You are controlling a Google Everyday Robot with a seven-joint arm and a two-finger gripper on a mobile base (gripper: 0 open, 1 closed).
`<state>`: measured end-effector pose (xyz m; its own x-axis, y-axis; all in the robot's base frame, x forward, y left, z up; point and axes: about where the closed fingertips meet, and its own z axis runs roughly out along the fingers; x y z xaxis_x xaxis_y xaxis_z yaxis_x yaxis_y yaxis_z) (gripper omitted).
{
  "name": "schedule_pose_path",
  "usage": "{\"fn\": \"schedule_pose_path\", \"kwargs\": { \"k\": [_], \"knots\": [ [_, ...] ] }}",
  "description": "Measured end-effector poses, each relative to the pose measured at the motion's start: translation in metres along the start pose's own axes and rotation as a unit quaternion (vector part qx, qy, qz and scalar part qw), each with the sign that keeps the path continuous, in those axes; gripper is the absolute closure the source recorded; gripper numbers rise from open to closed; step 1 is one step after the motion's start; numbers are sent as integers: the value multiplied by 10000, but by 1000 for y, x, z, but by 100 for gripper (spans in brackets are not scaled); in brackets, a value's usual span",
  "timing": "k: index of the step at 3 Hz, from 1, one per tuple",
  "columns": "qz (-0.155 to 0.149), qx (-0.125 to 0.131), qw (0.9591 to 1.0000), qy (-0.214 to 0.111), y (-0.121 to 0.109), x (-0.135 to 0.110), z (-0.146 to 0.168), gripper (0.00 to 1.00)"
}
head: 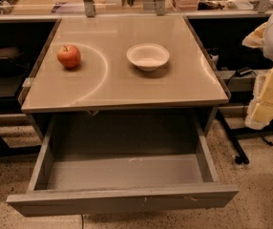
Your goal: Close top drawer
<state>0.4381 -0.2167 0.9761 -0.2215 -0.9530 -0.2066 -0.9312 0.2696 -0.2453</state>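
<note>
Tabletop (46, 92): pale beige and glossy, with a curved streak of reflected light across its left half. It carries two items.

Item 1, left rear: a red apple (68, 56), upright with its stem up, well apart from the second item.

Task item: the top drawer (122, 200) sits directly beneath the tabletop and is pulled far out toward the camera. Its flat, handleless grey front runs along the bottom of the view and is nearly as wide as the tabletop. Small pale scratches show on the right part of the front, and another faint mark on the grey inner floor. Both side walls and the inside are in plain view. The drawer stands open; the closing is not yet done.

Item 2, centre rear: a white bowl (147, 56), upright, mouth up, set slightly right of the tabletop's middle.

Floor (265, 194): speckled, visible on both sides of the drawer.

Hand (263, 104): a pale cream, blocky shape at the right edge of the view, partly cut off, lying beside the tabletop's right side. It is off the tabletop and apart from the drawer. It is fully open and holds nothing.
</note>
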Motion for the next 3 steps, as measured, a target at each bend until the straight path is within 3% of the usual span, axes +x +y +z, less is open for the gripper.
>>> {"fn": "schedule_pose_path", "kwargs": {
  "k": [1, 3],
  "knots": [
    [-18, 45, 10000, -5, 1, 0, 0, 0],
    [-100, -437, 9989, -127, 48, 26, 62, 0]
  ]
}}
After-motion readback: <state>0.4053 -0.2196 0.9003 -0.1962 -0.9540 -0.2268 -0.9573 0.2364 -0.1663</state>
